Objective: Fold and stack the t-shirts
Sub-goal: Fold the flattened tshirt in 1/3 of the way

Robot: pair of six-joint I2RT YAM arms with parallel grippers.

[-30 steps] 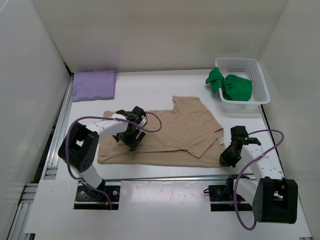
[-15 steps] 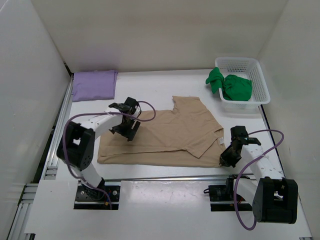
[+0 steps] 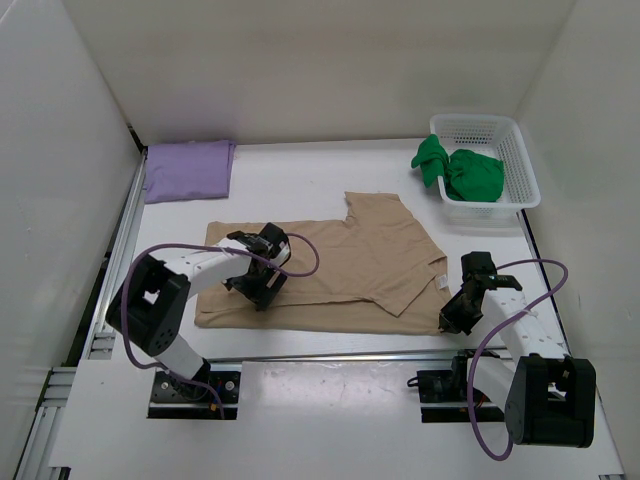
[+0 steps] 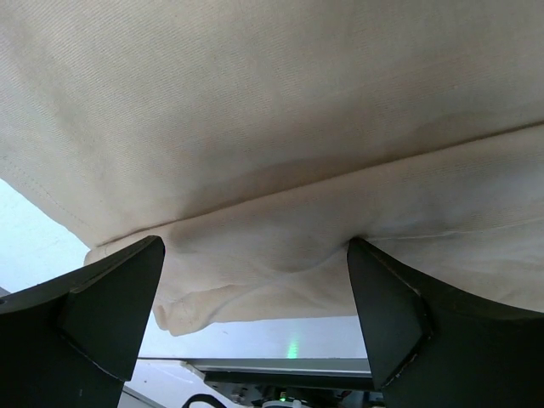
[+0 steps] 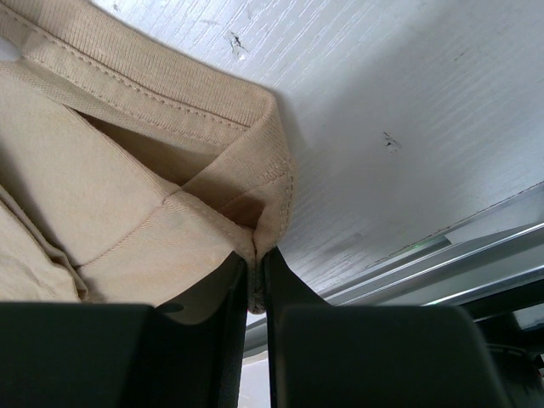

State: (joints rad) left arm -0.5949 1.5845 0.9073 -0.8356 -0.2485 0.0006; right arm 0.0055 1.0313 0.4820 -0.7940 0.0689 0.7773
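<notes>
From above, the light is bright, even and diffuse; only faint soft shadows fall on the tabletop (image 3: 300,180). Left wrist view: the tan t-shirt (image 4: 280,110) is evenly lit and slightly soft, the left hand (image 4: 255,255) dark. Right wrist view: stitching is crisp, the right hand (image 5: 257,263) near-black at 6 o'clock, the rail (image 5: 450,255) glinting at 4 o'clock.

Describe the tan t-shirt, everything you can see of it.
The tan t-shirt is soft, matte, cotton-looking cloth. It lies spread on the white table between the arms, partly folded, with layers overlapping along its near edge and a few creases. A stitched, ribbed band shows at its near right corner, where the right tool is shut on a pinch of it. The left tool is open over its left part, straddling a fold line.
</notes>
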